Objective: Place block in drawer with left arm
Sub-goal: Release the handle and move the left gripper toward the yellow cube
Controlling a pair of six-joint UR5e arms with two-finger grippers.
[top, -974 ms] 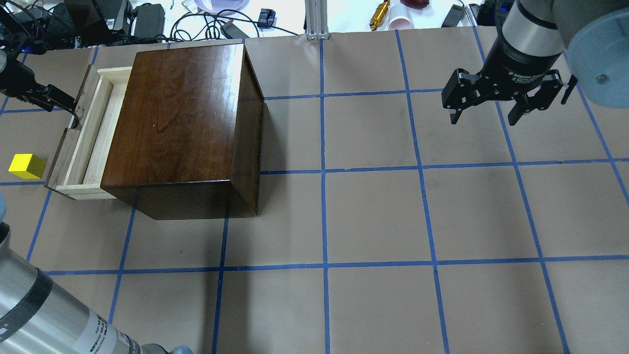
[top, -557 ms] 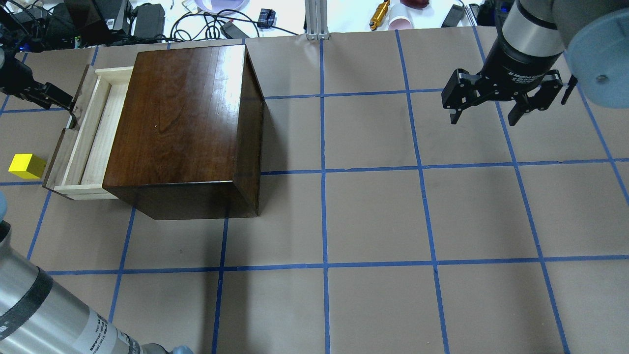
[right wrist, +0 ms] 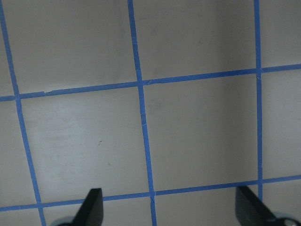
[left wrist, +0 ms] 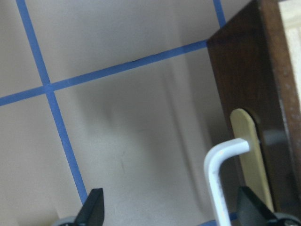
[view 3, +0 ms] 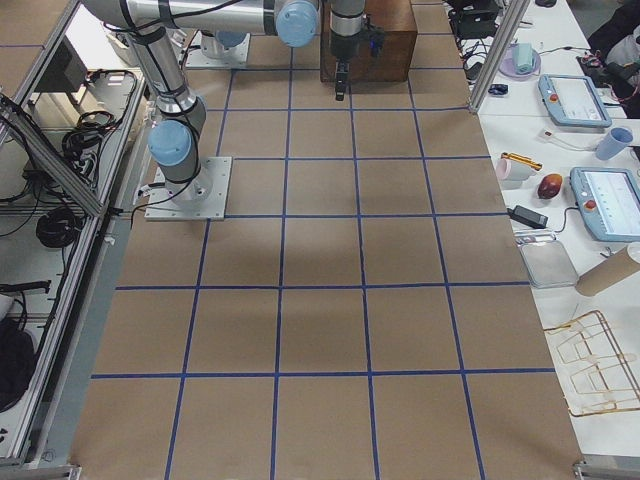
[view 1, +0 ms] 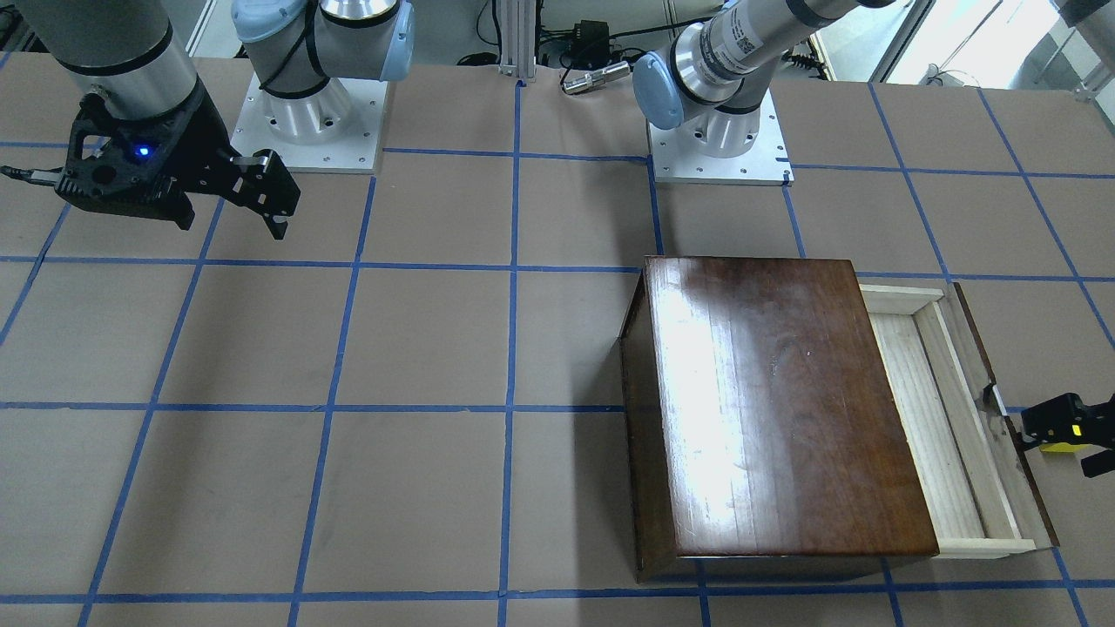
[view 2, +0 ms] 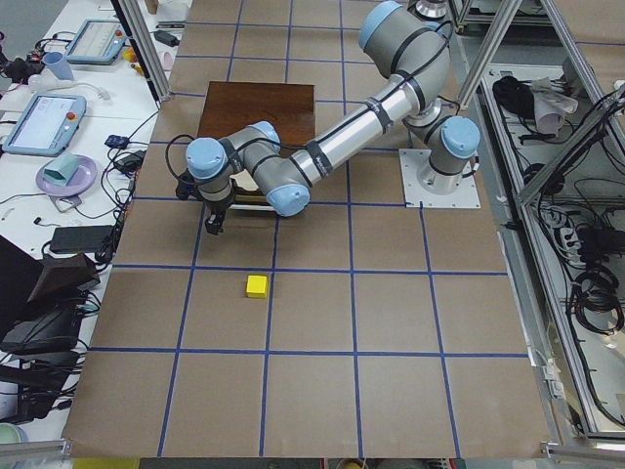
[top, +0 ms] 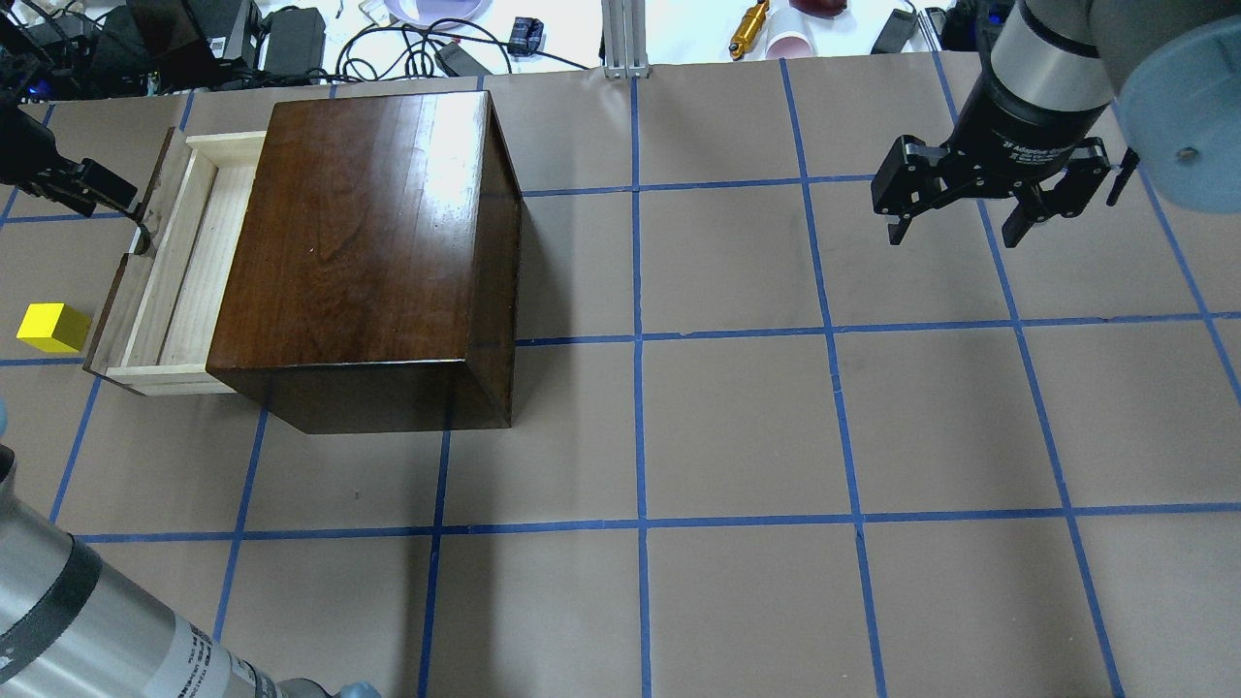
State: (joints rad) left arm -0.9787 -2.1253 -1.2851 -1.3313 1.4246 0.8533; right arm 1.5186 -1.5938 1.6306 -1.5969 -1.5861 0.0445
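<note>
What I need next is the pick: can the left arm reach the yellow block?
Probably yes: the block lies uncovered on the table beside the drawer front, and the open left gripper hangs close by.

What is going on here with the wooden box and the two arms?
The left gripper is at the drawer front, its fingers open on either side of the white handle. The drawer stands partly out of the dark wooden box, with no block in the part that shows. The yellow block lies on the table beside the drawer front, not yet picked up. The right gripper hangs open above the far side of the table, taking no part.
</note>
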